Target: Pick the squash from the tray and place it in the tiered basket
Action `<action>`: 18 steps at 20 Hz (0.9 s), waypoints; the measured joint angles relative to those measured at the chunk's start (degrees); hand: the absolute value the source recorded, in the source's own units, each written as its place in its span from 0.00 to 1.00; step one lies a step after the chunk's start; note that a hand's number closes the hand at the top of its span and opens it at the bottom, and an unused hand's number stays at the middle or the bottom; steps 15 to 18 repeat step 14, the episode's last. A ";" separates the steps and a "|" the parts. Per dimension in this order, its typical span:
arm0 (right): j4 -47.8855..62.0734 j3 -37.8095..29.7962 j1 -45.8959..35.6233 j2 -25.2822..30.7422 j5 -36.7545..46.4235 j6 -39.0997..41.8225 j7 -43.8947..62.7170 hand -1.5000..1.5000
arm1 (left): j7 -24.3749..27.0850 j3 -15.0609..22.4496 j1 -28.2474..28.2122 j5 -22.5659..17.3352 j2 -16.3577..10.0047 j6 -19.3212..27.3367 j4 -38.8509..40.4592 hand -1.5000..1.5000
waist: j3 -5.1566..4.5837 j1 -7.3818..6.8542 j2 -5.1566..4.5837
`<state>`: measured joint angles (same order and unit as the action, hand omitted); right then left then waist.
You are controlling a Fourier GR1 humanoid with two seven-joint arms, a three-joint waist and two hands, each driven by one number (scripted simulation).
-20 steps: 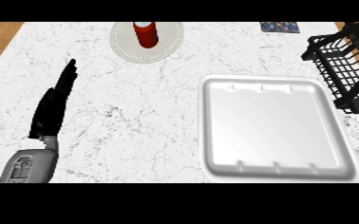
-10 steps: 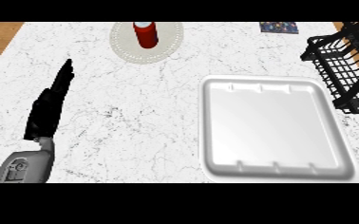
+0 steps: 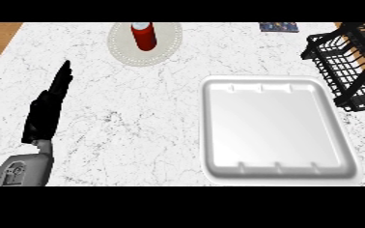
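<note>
The white tray (image 3: 278, 164) lies on the marble counter at the right, and nothing shows inside it. No squash is visible anywhere. The black wire tiered basket (image 3: 341, 63) stands at the right edge, cut off by the frame; something orange-tan shows through its wires at the top, too small to identify. My left hand (image 3: 49, 106) rests at the left of the counter, open, fingers straight and pointing away from me, holding nothing. My right hand does not show.
A round white placemat (image 3: 167, 41) sits at the back centre with a red can (image 3: 144, 35) standing on it. A small dark printed card (image 3: 279, 26) lies at the back right. The wooden floor shows past the counter's far left corner.
My left hand and forearm have drifted slightly left and toward me. Nothing else has moved.
</note>
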<state>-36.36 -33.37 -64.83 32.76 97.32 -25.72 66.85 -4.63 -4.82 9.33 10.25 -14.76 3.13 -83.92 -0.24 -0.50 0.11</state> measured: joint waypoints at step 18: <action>-31.22 -4.67 7.23 -16.92 5.13 3.89 2.38 0.00 | -0.43 -2.06 -3.08 -0.25 -1.00 0.36 -0.25 0.50 | 0.04 4.12 2.04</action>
